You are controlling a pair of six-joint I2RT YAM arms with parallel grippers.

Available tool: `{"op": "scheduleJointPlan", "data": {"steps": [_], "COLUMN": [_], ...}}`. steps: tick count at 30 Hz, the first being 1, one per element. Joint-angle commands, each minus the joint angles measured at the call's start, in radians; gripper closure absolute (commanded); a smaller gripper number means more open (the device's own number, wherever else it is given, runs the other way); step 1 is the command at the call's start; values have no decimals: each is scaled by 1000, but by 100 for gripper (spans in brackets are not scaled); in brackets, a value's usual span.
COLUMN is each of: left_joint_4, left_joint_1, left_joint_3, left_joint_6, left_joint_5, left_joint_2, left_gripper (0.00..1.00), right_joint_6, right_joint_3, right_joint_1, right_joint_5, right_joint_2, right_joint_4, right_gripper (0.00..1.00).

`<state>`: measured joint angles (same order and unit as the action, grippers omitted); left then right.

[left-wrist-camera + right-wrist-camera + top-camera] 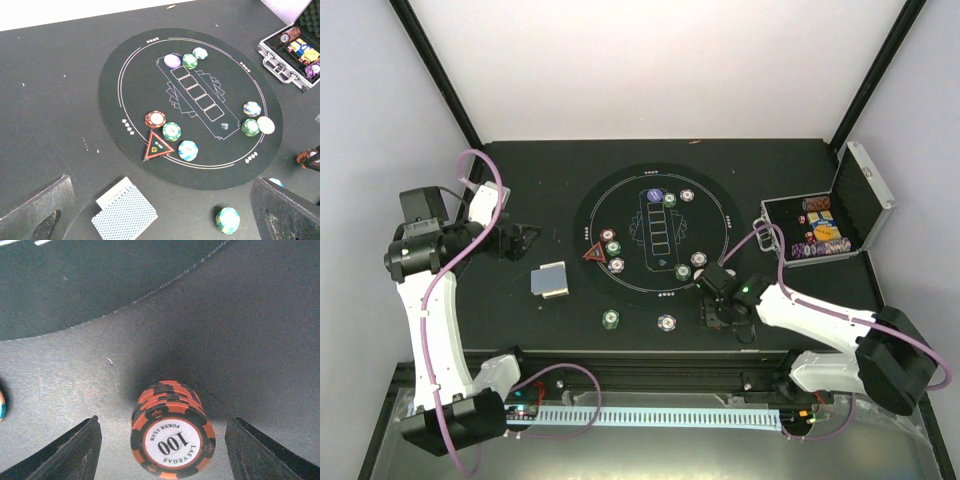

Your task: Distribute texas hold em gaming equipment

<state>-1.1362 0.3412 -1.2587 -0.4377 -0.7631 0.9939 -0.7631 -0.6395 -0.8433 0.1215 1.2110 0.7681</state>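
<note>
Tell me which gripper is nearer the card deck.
Left. The left gripper is just left of the card deck; the right gripper is across the mat, straddling orange chips.

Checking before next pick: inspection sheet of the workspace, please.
Surface: black table, round black mat.
Job's things: chips in three groups on mat, two more off its near edge; card deck left of mat; red triangle marker on mat's left edge; orange chip stack on table.
Clutter: open silver case, chips inside.
Hands: left hand open, empty; right hand open astride orange stack, not touching.
Cables: purple cables along both arms.
Surroundings: pale walls, black frame posts.
</note>
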Motion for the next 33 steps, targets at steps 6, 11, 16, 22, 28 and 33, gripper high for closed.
{"op": "scheduleJointPlan", "data": {"steps": [6,11,16,22,28,33], "left_joint_4": [-13,-6,-5,-8,-5,-5], "left_joint_1": [4,5,5,4,4,4], "left_joint_3": [-45,-42,-40,-45,-42,-45], "left_joint_6": [-13,-2,-1,-7,-6,-6], "left_joint_5": [-7,-18,-19,-12,-20,-18], "left_joint_2": [-10,-9,-12,-14,-13,-13], "left_gripper": [1,1,1,1,1,1], "right_joint_6": [-42,-40,-38,-36,-35,-30], "right_joint_3": [53,53,48,49,34,-5], "right_joint_1": [-6,-6,-5,-5,-6,-7], "right_joint_5": [9,18,21,26,32,42], "right_joint_2": [11,-1,2,13,7,-14], "right_joint_4": [-58,-52,-49,-48,-34,2], "right_gripper": [36,42,48,53,61,65]}}
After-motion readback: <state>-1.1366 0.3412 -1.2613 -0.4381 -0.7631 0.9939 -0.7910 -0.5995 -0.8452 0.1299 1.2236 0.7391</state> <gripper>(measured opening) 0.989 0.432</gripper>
